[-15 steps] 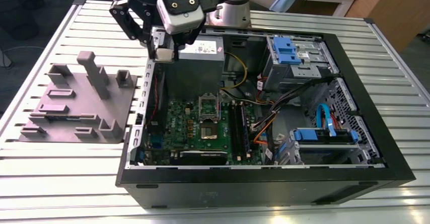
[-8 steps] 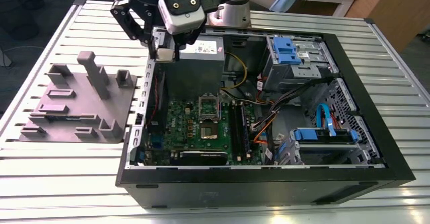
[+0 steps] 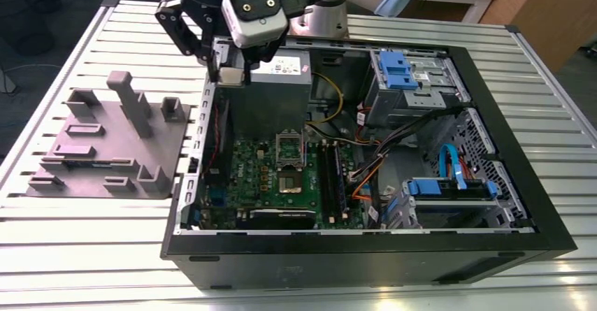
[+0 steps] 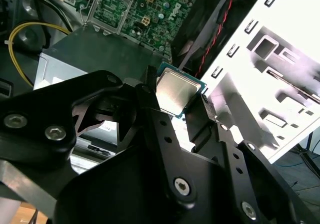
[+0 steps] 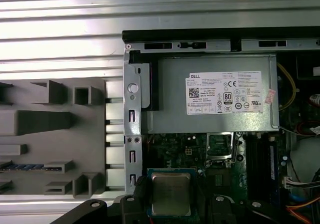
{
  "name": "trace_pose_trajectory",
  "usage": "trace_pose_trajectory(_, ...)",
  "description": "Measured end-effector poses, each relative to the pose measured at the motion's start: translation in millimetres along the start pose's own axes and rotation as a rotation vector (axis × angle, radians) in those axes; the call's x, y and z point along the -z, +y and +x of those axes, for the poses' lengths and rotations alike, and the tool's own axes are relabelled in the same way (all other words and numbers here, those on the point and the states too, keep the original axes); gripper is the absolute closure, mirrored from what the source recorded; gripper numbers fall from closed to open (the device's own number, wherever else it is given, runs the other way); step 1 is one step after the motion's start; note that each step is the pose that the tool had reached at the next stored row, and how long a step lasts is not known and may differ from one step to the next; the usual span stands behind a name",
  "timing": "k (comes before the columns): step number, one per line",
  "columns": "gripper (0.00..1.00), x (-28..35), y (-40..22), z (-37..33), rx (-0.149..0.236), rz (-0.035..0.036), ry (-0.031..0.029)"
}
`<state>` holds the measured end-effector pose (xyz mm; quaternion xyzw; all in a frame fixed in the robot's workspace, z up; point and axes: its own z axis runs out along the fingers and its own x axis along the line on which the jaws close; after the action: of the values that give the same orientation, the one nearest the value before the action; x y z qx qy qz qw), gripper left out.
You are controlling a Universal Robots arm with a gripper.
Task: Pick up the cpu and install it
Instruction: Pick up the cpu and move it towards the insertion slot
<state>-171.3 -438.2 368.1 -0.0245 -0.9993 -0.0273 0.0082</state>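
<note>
A: Quick, where's the cpu (image 4: 177, 91) rn?

B: In the gripper (image 4: 176, 98). Its fingers (image 4: 197, 121) are pinched in on two opposite edges. Chip looks about level, metal top up. Same in the first wrist view: cpu (image 5: 171, 194) clamped between the black tips.

A: Why by the edges?

B: My guess is it keeps the pads off the contacts underneath and leaves the bottom face free for seating.

A: And where's it hanging?

B: In the exterior view the gripper (image 3: 231, 75) is up over the PC case (image 3: 373, 262). It's at the case wall on the exterior view's left, close by the grey PSU (image 3: 279, 80). So it's between the holder block (image 3: 108, 143) and the mobo (image 3: 265, 185). Not at the socket (image 3: 290, 180) yet; that's well apart, further down the board.

A: Case lying flat?

B: Yep, on its side w/ the panel off, so the board faces up. Prob. so the arm can come at it from above.

A: What's inside?

B: PSU, mobo, long black RAM sticks (image 3: 337, 182) just beside the socket, drive cages w/ blue clips (image 3: 396, 70), and a tangle of cables. Socket looks bare and its frame flipped open, as far as I can tell.

A: And the block?

B: It sits on the slatted table (image 3: 94, 255), just beside the case. It's all posts and pockets, I'd say to keep parts at fixed spots for the arm. Most pockets look vacant. One slot holds a thin dark strip, can't tell what.
</note>
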Motion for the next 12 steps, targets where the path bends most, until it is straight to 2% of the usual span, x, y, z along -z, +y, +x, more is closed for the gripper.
trace_pose_trajectory(12,0.53,0.1,-0.1,-2.9,0.0,0.0,0.0)
